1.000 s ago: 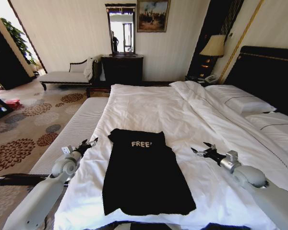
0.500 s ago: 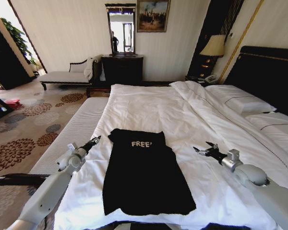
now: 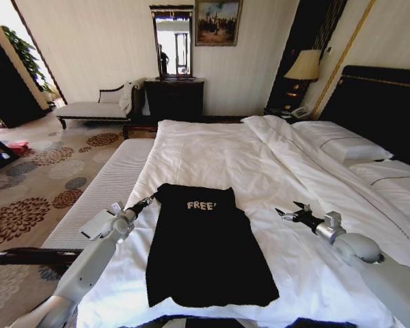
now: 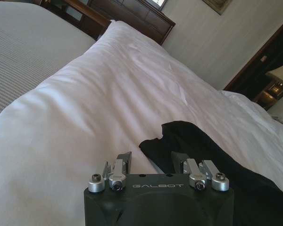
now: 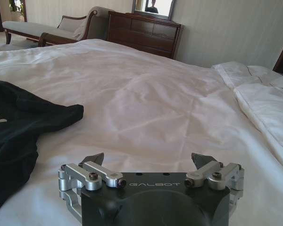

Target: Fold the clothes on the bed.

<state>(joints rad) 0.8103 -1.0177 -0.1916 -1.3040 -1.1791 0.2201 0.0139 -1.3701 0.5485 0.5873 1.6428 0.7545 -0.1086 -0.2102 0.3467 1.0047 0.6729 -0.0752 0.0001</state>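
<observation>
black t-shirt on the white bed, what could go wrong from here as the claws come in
1. The left claw, open, is at the left sleeve edge of the soft black short-sleeved T-shirt; closing there could pinch the white duvet along with the fabric.
2. The right claw, open, hovers over bare duvet, apart from the shirt's right sleeve; if only the left side gets gripped, the shirt may drag and bunch rather than fold cleanly.

Head high, wrists low (shared bed [image 3: 212, 150])
</observation>
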